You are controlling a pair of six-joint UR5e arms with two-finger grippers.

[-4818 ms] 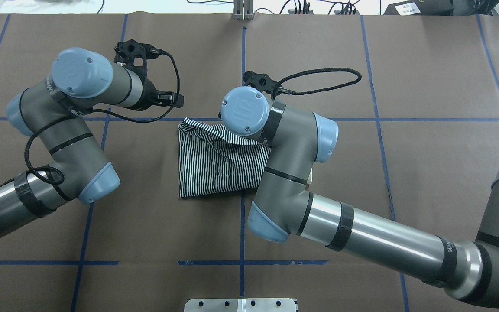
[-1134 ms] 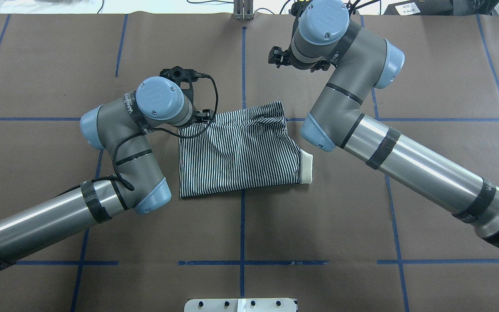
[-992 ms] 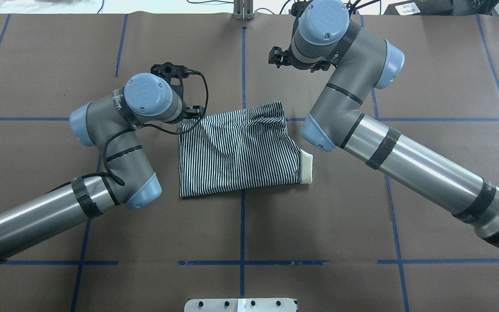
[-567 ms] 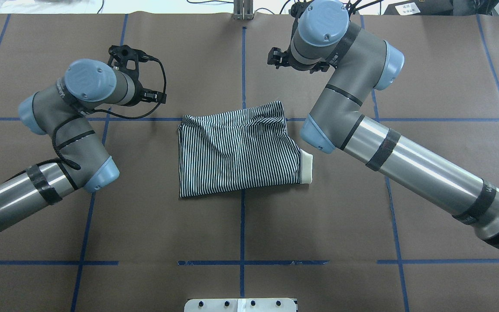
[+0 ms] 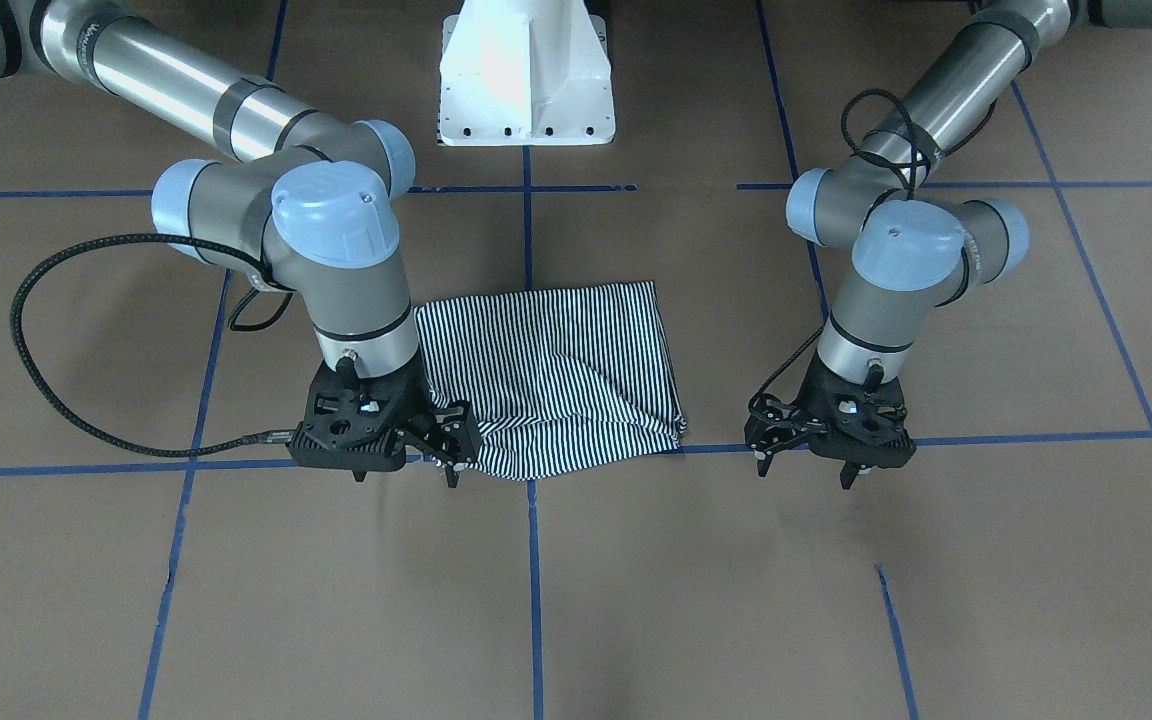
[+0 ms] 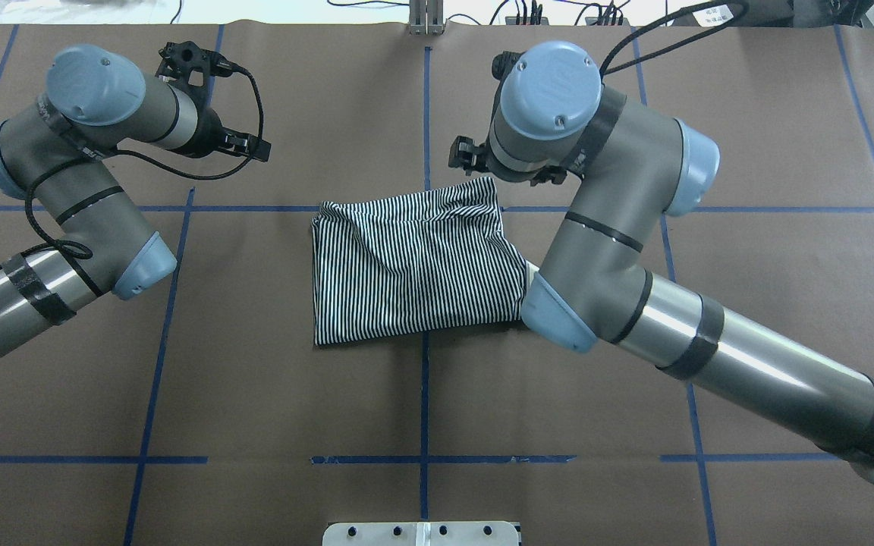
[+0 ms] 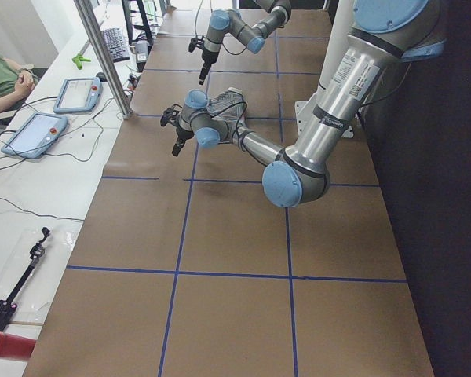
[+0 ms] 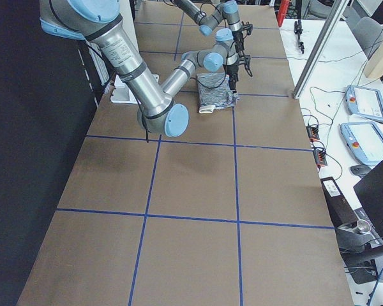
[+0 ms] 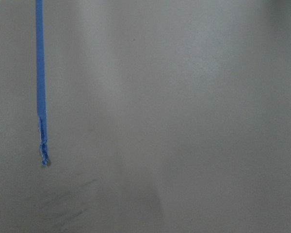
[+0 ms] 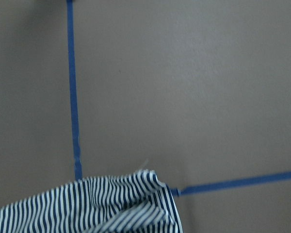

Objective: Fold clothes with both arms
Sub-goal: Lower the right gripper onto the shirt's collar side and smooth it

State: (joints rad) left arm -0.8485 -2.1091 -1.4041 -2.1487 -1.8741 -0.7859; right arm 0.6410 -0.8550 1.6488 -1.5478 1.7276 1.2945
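The striped polo shirt (image 5: 546,375) lies folded into a rough rectangle at the table's middle, also in the overhead view (image 6: 414,265). Its cream collar is almost hidden under my right arm's elbow (image 6: 558,322). My right gripper (image 5: 406,476) hangs open and empty just above the shirt's far right corner. The right wrist view shows that corner (image 10: 136,204) at its bottom edge. My left gripper (image 5: 804,476) is open and empty over bare table, well to the left of the shirt. The left wrist view shows only brown paper and blue tape (image 9: 39,73).
The table is covered in brown paper with a blue tape grid (image 6: 425,459). The white pedestal (image 5: 526,70) stands at the near edge. A metal post (image 6: 425,19) and cables lie along the far edge. Tablets (image 7: 74,94) lie on a side bench.
My left arm has drawn back from the shirt's far left corner, out to the left and farther back. My right arm has come from the far edge down to the shirt's far right corner.
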